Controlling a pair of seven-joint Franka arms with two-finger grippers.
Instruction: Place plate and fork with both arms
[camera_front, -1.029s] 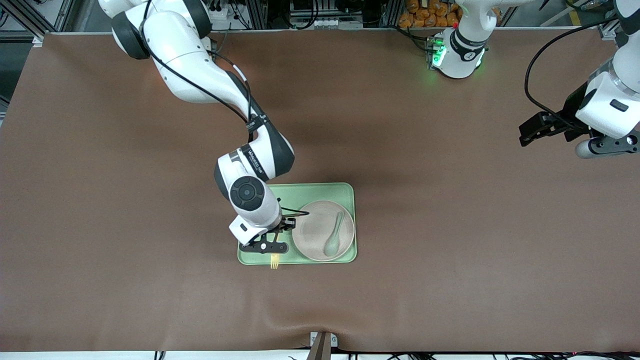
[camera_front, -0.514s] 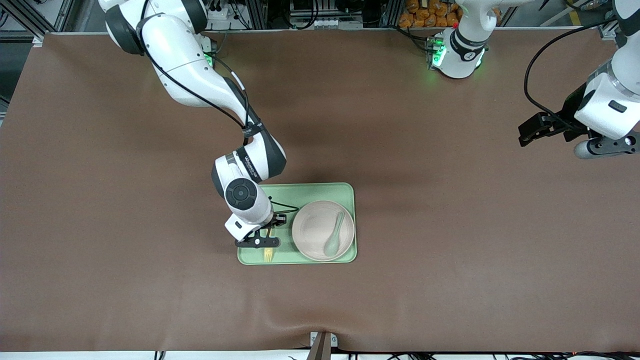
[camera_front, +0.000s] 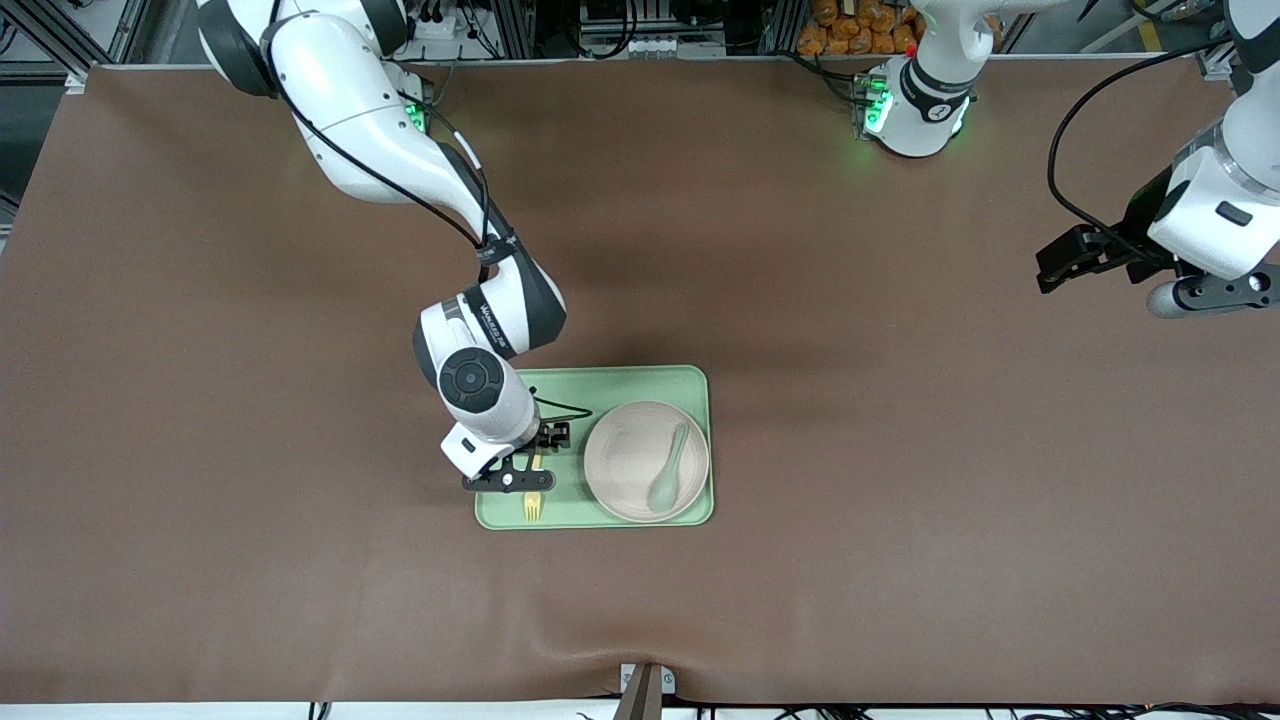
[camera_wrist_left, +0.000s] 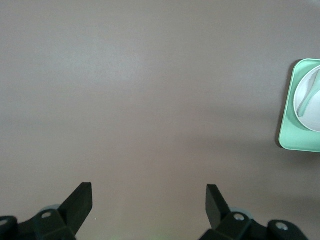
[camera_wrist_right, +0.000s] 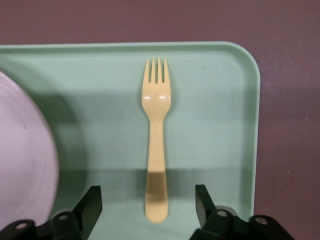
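The pale-yellow fork lies flat on the light-green tray, beside the plate and toward the right arm's end; the right wrist view shows it with its tines toward the tray's near rim. My right gripper is open just above the fork's handle end, its fingers either side of the handle and apart from it. The round beige plate sits on the tray with a grey-green spoon in it. My left gripper waits, open and empty, over bare table.
The brown table mat surrounds the tray. From the left wrist view the tray, plate and spoon show far off at the edge. The left arm's base stands at the robots' edge of the table.
The fork went from jutting past the tray's near edge to lying on the tray. The right gripper moved back toward the robots' side over the tray. The left arm has not moved.
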